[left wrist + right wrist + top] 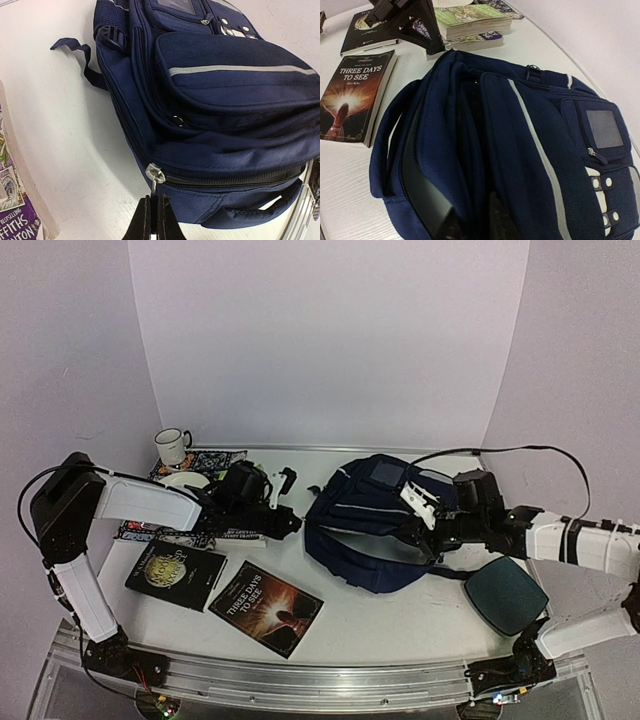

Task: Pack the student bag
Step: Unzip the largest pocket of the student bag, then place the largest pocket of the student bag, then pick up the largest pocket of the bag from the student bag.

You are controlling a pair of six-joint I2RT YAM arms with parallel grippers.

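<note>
The student bag (375,530), navy with pale stripes, lies on its side in the middle of the white table. My left gripper (293,523) is at the bag's left end. In the left wrist view it (152,220) is shut on the thin metal zip pull (154,189) hanging from the silver slider (155,173). The zip behind the slider looks closed. My right gripper (428,537) rests on the bag's right side. In the right wrist view its fingers (475,225) stand either side of a fold of the bag (520,150), pinching the fabric beside a gaping pocket.
A book titled "Three Days to See" (266,608) and a dark book (176,575) lie in front of the left arm. A stack of books (470,22) sits behind my left gripper. A white mug (172,445) stands at the back left. A dark teal pad (505,595) lies front right.
</note>
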